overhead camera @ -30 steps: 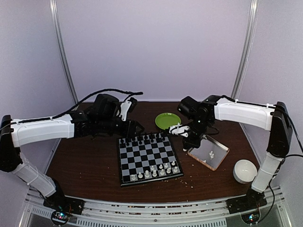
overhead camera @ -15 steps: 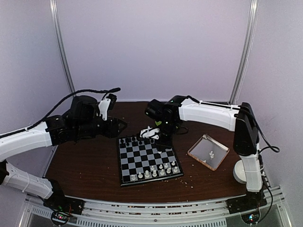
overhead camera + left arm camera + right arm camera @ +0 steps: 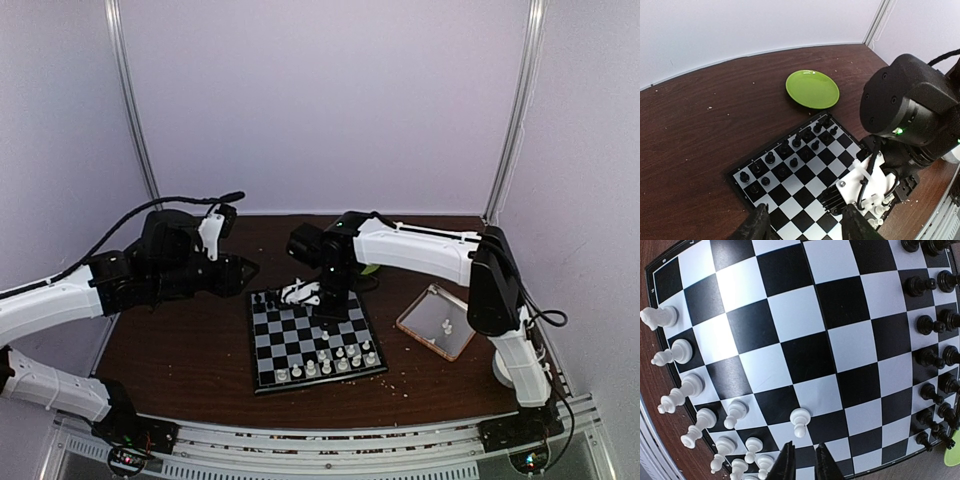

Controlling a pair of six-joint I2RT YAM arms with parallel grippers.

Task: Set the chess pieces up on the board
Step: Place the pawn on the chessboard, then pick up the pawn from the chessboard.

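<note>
Dark worktop. The board lies mid-worktop; the right arm hides its far right corner from above. The left gripper hovers off the board's far left corner, fingers wide apart, empty. The right gripper is low over the board, jaws a slit apart, nothing between. White chess pieces crowd the near rows, some cut off at the frame edge; one pawn stands just beside the tips.

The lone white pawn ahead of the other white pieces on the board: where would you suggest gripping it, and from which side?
I would take the pawn by its narrow neck under the round head, coming straight down from above. It stands upright with free squares around it, and its wider base sits flat on the board.
</note>
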